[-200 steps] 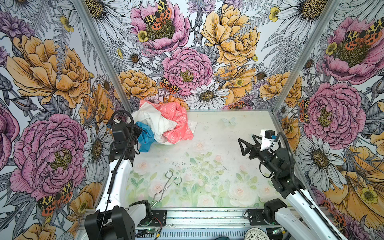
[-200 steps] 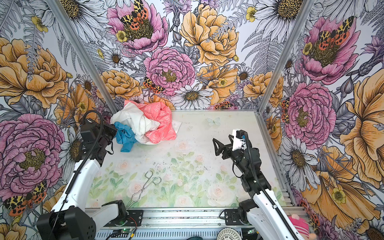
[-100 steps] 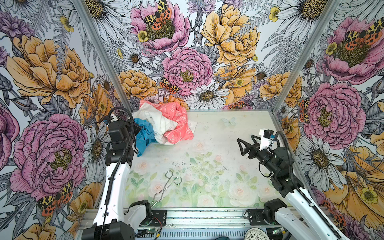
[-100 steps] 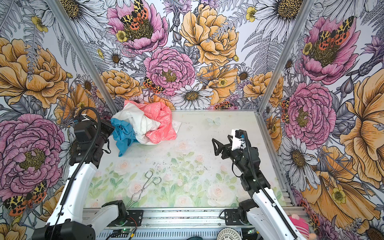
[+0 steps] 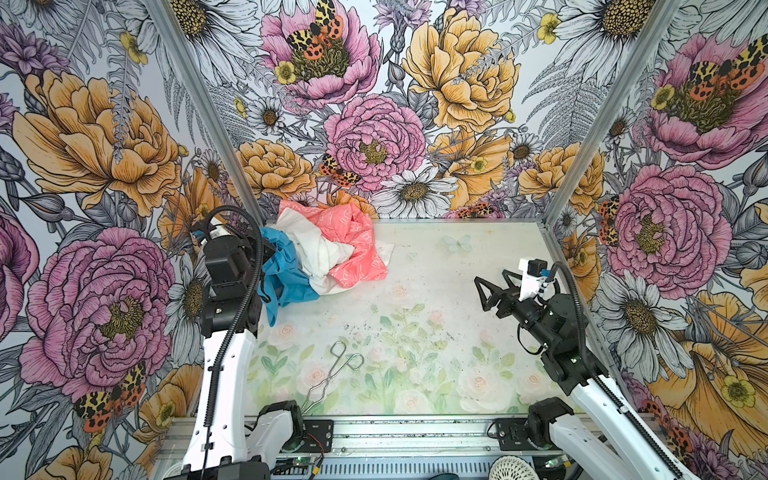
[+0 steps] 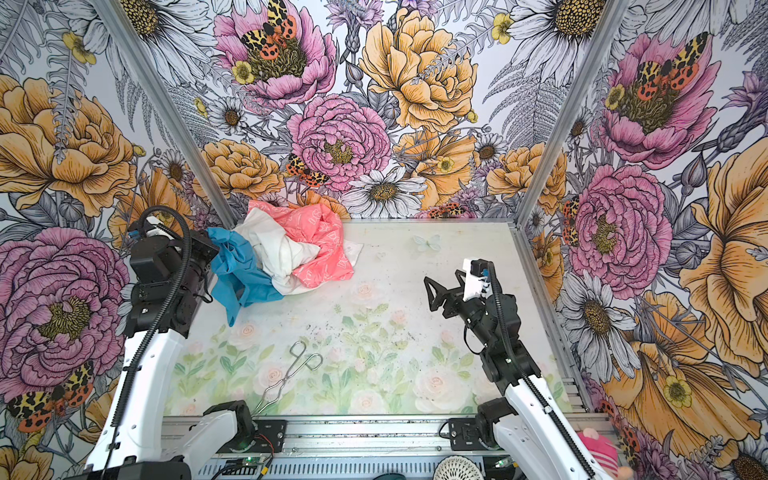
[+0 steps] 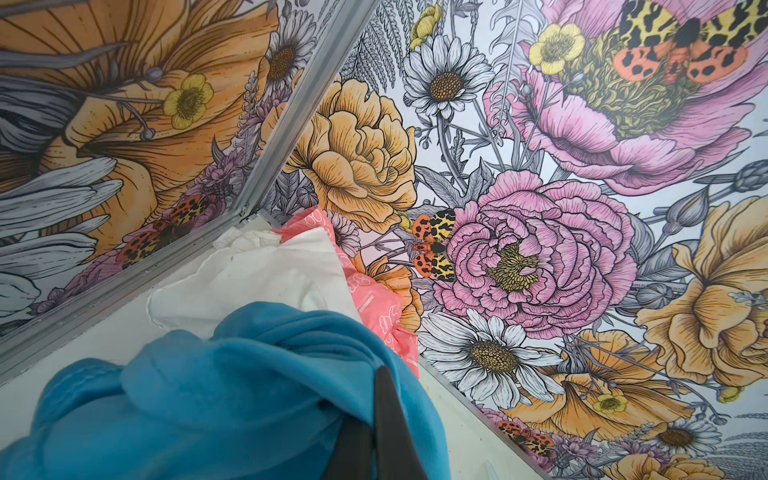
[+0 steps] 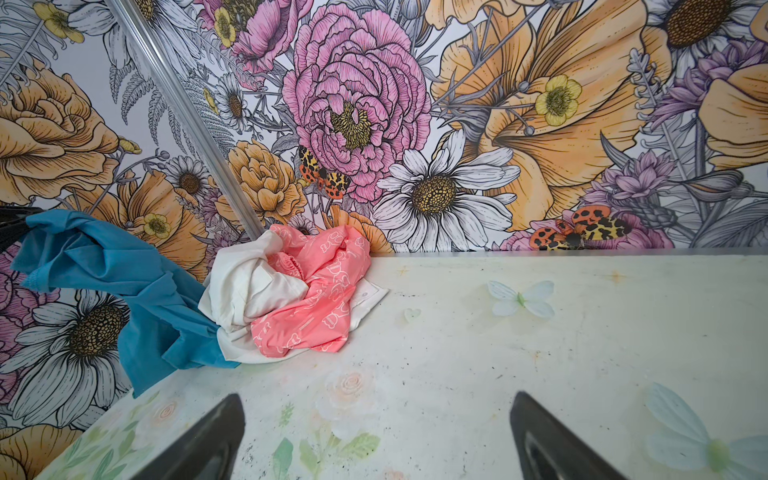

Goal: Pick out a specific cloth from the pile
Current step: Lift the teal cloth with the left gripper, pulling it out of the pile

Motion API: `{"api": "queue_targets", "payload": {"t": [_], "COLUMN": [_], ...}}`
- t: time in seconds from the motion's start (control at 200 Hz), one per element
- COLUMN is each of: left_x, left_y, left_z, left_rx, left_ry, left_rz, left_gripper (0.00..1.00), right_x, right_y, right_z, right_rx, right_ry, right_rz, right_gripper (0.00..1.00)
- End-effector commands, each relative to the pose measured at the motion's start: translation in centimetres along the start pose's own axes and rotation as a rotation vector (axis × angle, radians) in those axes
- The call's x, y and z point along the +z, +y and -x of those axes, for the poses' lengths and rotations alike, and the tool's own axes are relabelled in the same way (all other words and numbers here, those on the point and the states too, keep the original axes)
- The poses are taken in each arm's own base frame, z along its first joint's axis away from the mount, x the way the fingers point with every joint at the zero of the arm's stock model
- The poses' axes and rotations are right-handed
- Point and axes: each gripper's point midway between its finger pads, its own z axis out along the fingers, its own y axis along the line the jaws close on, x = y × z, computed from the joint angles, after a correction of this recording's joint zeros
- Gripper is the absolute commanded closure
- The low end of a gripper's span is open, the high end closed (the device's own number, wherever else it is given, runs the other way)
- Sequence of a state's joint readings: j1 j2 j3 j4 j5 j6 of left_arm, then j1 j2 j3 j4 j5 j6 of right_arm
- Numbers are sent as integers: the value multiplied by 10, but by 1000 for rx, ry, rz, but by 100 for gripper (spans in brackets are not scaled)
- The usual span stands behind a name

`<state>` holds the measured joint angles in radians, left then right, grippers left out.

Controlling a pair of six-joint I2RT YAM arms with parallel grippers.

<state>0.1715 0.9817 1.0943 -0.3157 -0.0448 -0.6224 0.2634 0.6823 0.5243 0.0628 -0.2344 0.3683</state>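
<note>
The left pincer (image 6: 210,249) is clenched on the cloth (image 6: 241,274), gripping one bunched end of the turquoise-blue fabric at the far left of the counter (image 5: 436,332), close to the left wall. In the left wrist view the cloth (image 7: 232,395) fills the lower part of the picture, and 2 black fingers press into its folds.

In the right wrist view the gripped end of the cloth (image 8: 124,282) is raised above the counter. The rest hangs down in a twisted band whose lower part reaches the surface and touches the pile.

The pile sits in the far left corner, against the back wall. It holds 2 cloths: a white cloth (image 5: 320,253), crumpled in the middle, and a coral-pink cloth (image 5: 357,249) with white print wrapped around its right side. The turquoise fabric lies to the left of both, its edge against the white one.

The right pincer (image 5: 482,294) hovers over the right side of the counter, well apart from the pile, released with its 2 fingers spread wide and nothing between them. A pair of metal tongs (image 5: 340,365) lies near the front edge of the counter.
</note>
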Motion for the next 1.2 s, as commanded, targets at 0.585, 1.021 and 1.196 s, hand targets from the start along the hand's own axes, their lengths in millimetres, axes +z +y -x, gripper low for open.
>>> {"api": "queue_targets", "payload": {"t": [0.585, 1.021, 1.196], "left_x": [-33, -53, -59], "left_y": [-72, -109, -128], "left_z": [36, 43, 40], "left_rx": [67, 78, 90], "left_ry": [-76, -82, -66], "left_rz": [-195, -304, -357], "left_gripper": [100, 100, 100], "right_x": [2, 2, 2], "right_y": [5, 5, 5], "right_z": [0, 0, 0], "right_rx": [5, 7, 6], "right_ry": [-6, -6, -7], "right_rz": [31, 31, 32], "right_gripper": [1, 0, 1]}}
